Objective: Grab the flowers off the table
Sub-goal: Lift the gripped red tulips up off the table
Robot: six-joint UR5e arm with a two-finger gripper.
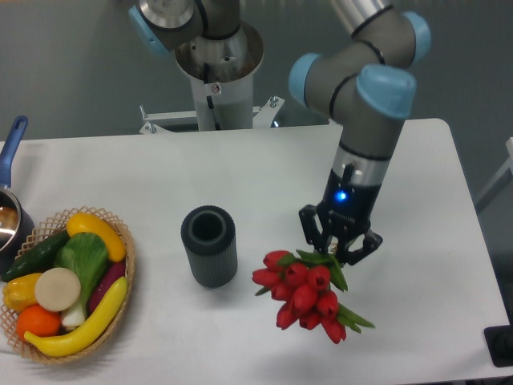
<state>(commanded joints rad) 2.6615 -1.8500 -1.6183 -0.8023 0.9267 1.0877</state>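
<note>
The flowers (pixel 303 295) are a bunch of red tulips with green leaves, at the front right of the white table (pixel 240 168). The red heads point to the front left, and the stems run up under my gripper, where they are hidden. My gripper (pixel 340 250) points down at a slant over the stem end. Its fingers sit close on either side of the green stems and look shut on them. The bunch hangs clear of the table.
A dark ribbed cylinder vase (pixel 209 245) stands upright left of the flowers. A wicker basket (pixel 120 241) of toy fruit and vegetables sits at the front left. A pot with a blue handle (pixel 11 160) is at the left edge. The robot's base (pixel 218 72) stands behind the table.
</note>
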